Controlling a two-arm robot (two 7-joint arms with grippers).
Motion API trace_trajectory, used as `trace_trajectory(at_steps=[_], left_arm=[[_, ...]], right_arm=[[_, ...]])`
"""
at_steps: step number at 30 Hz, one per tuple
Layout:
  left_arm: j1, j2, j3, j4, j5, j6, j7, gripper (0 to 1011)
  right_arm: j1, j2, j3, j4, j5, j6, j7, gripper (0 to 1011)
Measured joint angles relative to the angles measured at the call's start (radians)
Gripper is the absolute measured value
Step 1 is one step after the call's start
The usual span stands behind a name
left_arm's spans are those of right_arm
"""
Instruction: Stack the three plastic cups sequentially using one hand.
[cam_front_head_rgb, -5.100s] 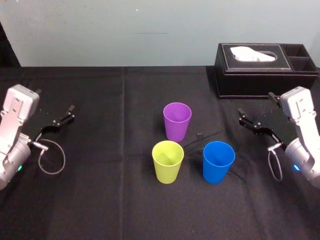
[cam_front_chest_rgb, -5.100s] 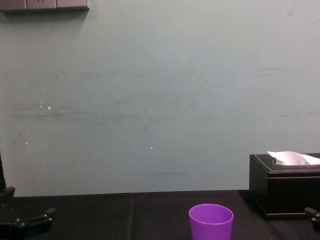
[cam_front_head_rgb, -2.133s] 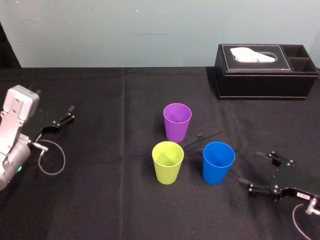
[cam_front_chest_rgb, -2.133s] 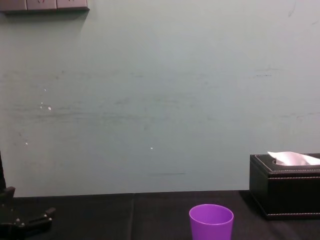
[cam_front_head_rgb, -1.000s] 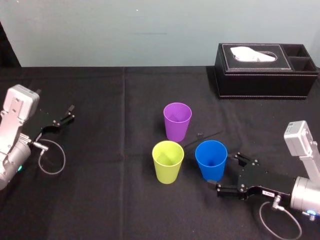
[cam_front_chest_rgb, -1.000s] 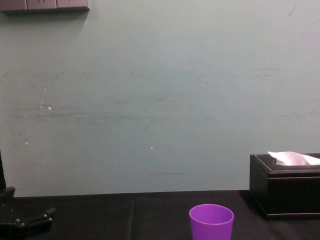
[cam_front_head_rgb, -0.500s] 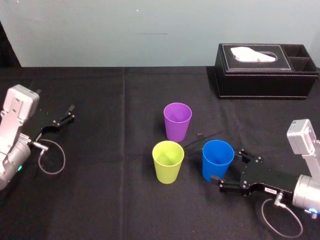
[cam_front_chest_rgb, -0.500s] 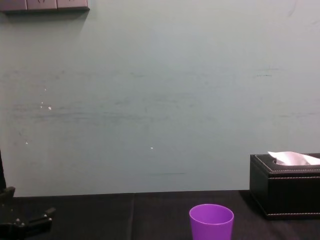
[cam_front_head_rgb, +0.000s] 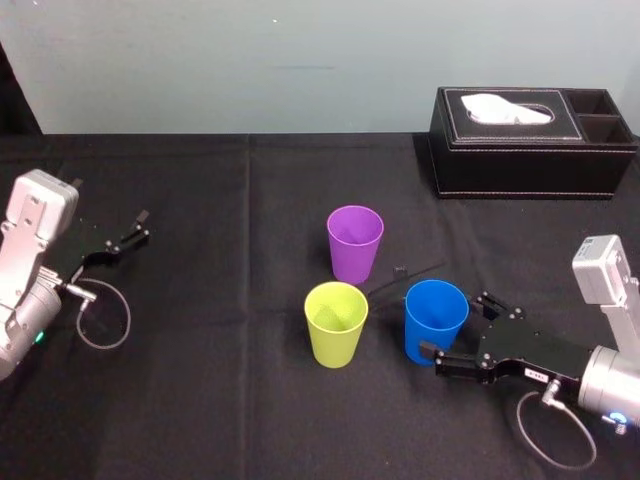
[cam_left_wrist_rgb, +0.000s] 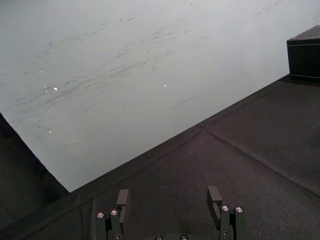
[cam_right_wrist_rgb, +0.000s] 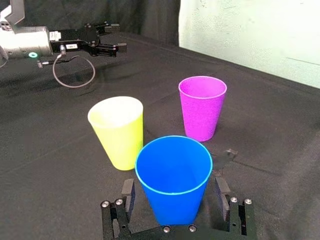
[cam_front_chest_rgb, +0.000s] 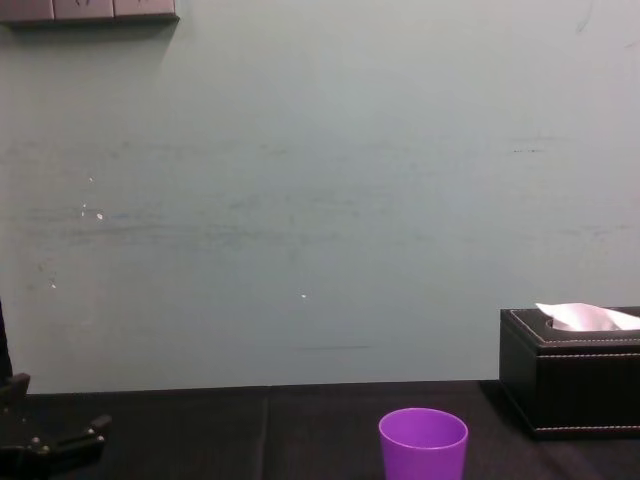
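Black tablecloth (cam_front_head_rgb: 200, 400), pale wall (cam_front_head_rgb: 200, 60), right hand (cam_front_head_rgb: 457, 325) spread astride blue cup (cam_front_head_rgb: 433, 308), contact unclear, left hand (cam_front_head_rgb: 141, 226) spread, far-left

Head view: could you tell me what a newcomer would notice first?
Three smooth tapered plastic cups stand upright mid-table: purple cup farthest, yellow-green cup and blue cup nearer. The black right gripper has open fingers flanking the blue cup; the left gripper sits parked at far left.

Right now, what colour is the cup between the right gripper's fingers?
Blue cup, clearest in the right wrist view.
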Motion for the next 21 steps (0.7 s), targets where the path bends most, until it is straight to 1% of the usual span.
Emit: trace_trajectory(at_steps=[13,21], left_arm=[[0.0,0.0,0.0,0.0,0.0,0.0,0.0,1011],[0.0,0.0,0.0,0.0,0.0,0.0,0.0,1011]], right_arm=[[0.021,-0.028,-0.012,0.023,-0.015,-0.008,-0.001,1003],[0.02,-0.028,-0.012,0.023,-0.015,-0.008,-0.001,1003]])
